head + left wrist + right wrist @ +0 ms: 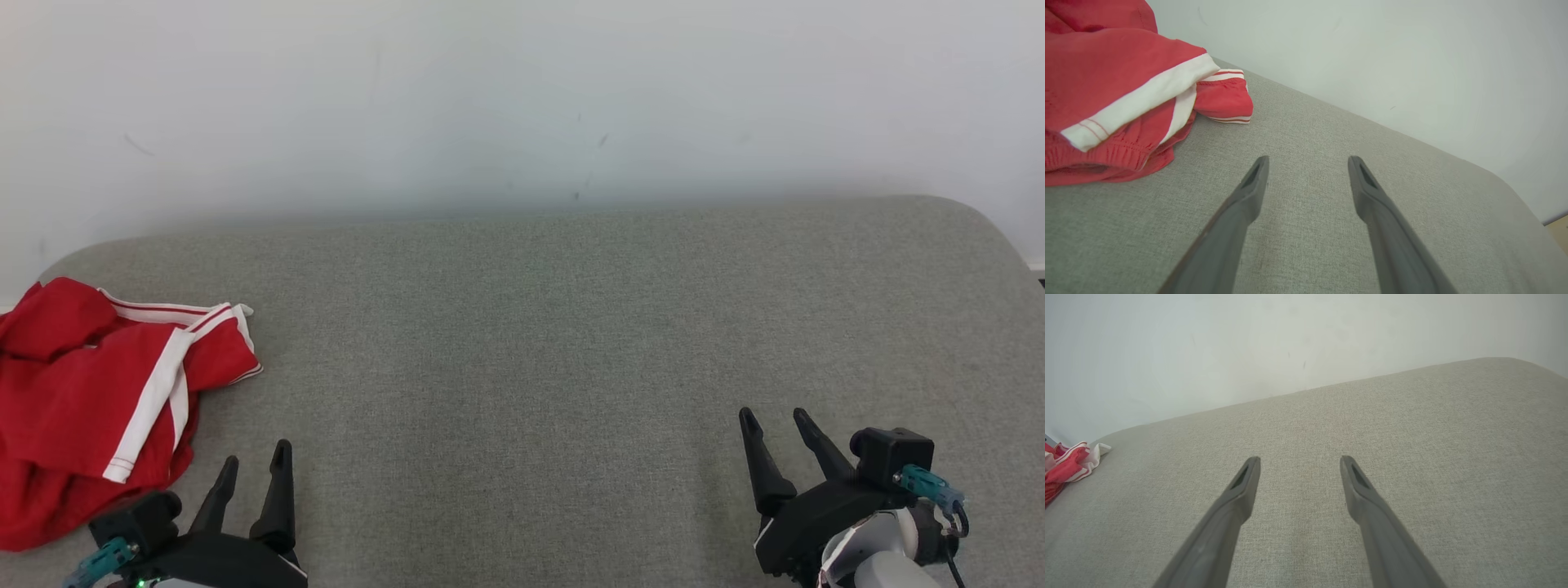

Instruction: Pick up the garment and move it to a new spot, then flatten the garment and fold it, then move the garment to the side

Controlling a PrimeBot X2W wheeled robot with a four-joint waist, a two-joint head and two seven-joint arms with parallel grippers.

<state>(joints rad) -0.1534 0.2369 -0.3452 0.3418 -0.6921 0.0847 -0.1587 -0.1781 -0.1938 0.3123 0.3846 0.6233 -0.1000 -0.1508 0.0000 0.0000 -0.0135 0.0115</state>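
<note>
The red garment lies crumpled at the left edge of the grey surface. The left pincer beside it and the right pincer both stand open, empty.

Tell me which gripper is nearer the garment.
The left gripper: it sits just beside the red garment, while the right gripper is far across the cushion.

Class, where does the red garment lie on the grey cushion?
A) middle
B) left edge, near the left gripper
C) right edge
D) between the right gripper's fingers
B: the garment lies crumpled at the cushion's left edge, beside the left gripper.
</note>
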